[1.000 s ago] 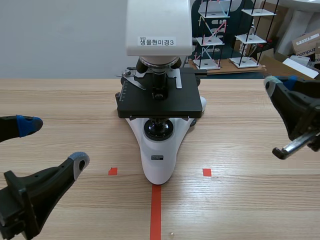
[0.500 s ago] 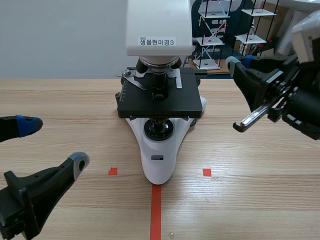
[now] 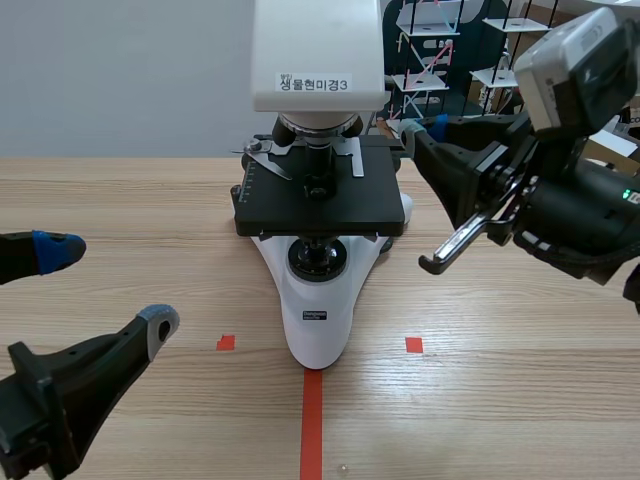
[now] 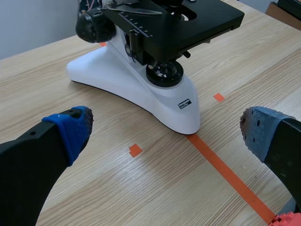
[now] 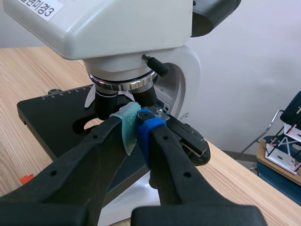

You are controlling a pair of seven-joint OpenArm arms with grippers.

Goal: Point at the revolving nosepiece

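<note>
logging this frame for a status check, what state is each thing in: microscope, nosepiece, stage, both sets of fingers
microscope: standing upright
revolving nosepiece: above the stage, whether anything touches it cannot be told
stage: level, metal clip lying on top
left fingers: open, empty, low in front of the microscope
right fingers: shut, empty, tips raised close by the nosepiece

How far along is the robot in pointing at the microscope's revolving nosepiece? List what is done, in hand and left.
Done: the right gripper is shut into a pointer, at the edge of the stage. In hand: its pads aim toward the revolving nosepiece, but the scene view shows a gap between them. Left: perhaps closing that gap. The left gripper is open, low, apart from the microscope.
</note>
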